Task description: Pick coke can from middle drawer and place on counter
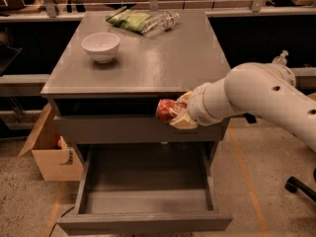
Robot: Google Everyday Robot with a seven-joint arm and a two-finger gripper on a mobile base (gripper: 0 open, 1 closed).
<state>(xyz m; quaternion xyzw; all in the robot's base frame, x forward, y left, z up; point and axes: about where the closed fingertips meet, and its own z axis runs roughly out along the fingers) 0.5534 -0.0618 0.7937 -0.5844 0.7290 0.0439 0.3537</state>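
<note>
My gripper (174, 113) is shut on the red coke can (166, 109) and holds it lying sideways in front of the cabinet, just below the counter's front edge and above the drawer. The middle drawer (144, 221) is pulled out wide, and its grey tray looks empty. The counter (148, 63) is the grey top slab of the cabinet. My white arm reaches in from the right.
A white bowl (100, 46) stands on the counter's left. A green snack bag (129, 19) and a clear plastic bottle (160, 21) lie at its far edge. A cardboard box (52, 149) sits on the floor left of the cabinet. A chair caster (292, 183) is at the right.
</note>
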